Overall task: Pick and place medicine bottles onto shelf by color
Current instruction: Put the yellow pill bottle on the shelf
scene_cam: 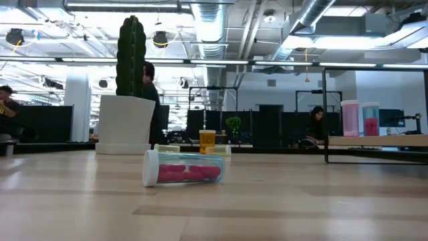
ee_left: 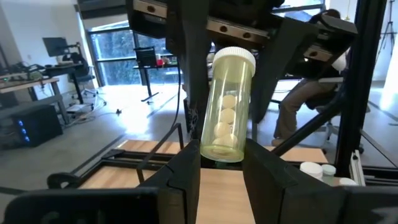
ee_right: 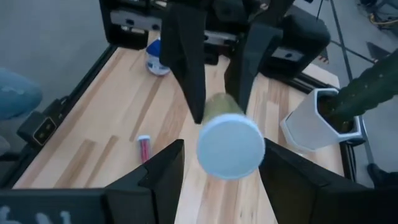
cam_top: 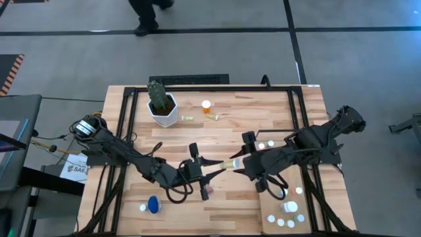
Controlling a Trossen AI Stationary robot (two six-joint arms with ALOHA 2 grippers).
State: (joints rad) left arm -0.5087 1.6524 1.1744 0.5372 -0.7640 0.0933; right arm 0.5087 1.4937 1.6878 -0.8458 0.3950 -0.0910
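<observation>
A yellow-green medicine bottle [cam_top: 229,164] with a white cap hangs above the table's middle, between my two grippers. My left gripper [ee_left: 222,165] is shut on its bottom end. My right gripper [ee_right: 222,155] is open and comes from the table's right. Its fingers [ee_left: 194,81] stand on either side of the cap end [ee_right: 230,146], with a gap showing beside one finger. A pink bottle [scene_cam: 182,167] lies on its side on the table. The shelf [scene_cam: 381,140] at the right carries two pink bottles and several white-capped ones. My left gripper pinches the bottle's bottom end [ee_left: 221,149] between its two fingers. The fingers lie about level, pointing toward the table's right, along the bottle. The bottle sticks out past the fingertips, cap end [ee_left: 234,57] away from them, lifted clear of the table.
A white pot with a cactus [cam_top: 162,105] stands at the far left. An orange bottle [cam_top: 206,106] stands to its right. A blue bottle [cam_top: 153,205] lies near the front left. Black frame rails [cam_top: 125,131] run along both sides. People are in the room behind the table.
</observation>
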